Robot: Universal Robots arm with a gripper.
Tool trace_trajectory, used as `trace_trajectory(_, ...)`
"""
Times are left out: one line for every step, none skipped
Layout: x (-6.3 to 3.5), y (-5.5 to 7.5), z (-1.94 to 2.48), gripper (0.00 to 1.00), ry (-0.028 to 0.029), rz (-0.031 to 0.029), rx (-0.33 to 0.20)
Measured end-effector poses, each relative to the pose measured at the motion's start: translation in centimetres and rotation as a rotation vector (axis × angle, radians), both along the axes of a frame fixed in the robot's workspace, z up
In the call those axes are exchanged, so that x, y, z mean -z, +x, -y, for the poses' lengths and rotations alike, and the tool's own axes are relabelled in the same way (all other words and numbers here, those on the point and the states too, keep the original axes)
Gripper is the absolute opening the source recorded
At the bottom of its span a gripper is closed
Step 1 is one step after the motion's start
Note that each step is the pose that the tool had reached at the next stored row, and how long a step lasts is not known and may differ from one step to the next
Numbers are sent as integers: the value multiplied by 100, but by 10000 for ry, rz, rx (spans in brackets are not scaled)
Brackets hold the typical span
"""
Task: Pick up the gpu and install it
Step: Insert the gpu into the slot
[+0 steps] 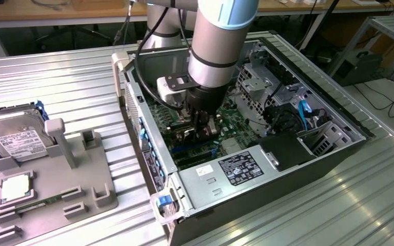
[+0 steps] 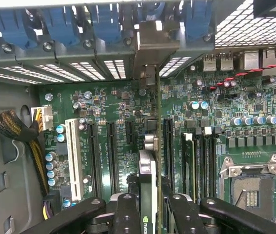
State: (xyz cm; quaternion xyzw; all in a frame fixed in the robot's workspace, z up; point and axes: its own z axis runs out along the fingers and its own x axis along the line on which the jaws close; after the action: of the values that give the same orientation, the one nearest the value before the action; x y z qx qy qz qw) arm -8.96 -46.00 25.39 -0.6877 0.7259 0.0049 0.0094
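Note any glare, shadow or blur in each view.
Exterior view: bright glare on the ribbed metal table, slight haze overall, and the inside of the case dim beneath the arm. Wrist view: motherboard evenly lit and sharp, the mesh washed out, and the claw holding the gpu dark and soft.

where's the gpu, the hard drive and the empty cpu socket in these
gpu (image 2: 148, 180): wrist view, on the card's upper edge, seen edge-on between the gripper fingers.
hard drive (image 1: 19, 136): exterior view, on its white label, at the grey holder.
cpu socket (image 2: 249, 191): wrist view, on the open socket's dark centre.
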Motion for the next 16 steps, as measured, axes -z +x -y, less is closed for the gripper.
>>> trace_trajectory(5, 0, 0, 27, -4, -9, 0)
trace_trajectory(10, 0, 1, 27, -6, -20, 0)
trace_trajectory(17, 0, 1, 27, -7, -33, -1)
trace_trajectory(23, 0, 1, 27, -8, -45, -1)
trace_trajectory(31, 0, 1, 27, -6, -62, -2)
trace_trajectory(39, 0, 1, 27, -3, -76, -2)
trace_trajectory(44, 0, 0, 27, -3, -89, -1)
trace_trajectory(45, 1, 0, 27, -5, -96, -2)
trace_trajectory(44, 0, 0, 27, -5, -98, -1)
trace_trajectory(45, 0, 0, 27, -4, -98, -1)
trace_trajectory(46, 0, 1, 27, -2, -98, -2)
trace_trajectory(47, 0, 0, 27, -2, -97, -1)
trace_trajectory(47, 0, 0, 27, 0, -97, -1)
trace_trajectory(42, 0, 0, 27, 1, -96, -1)
trace_trajectory(24, 1, -2, 27, 18, -87, 0)
trace_trajectory(-3, 2, -2, 27, 21, -84, -1)
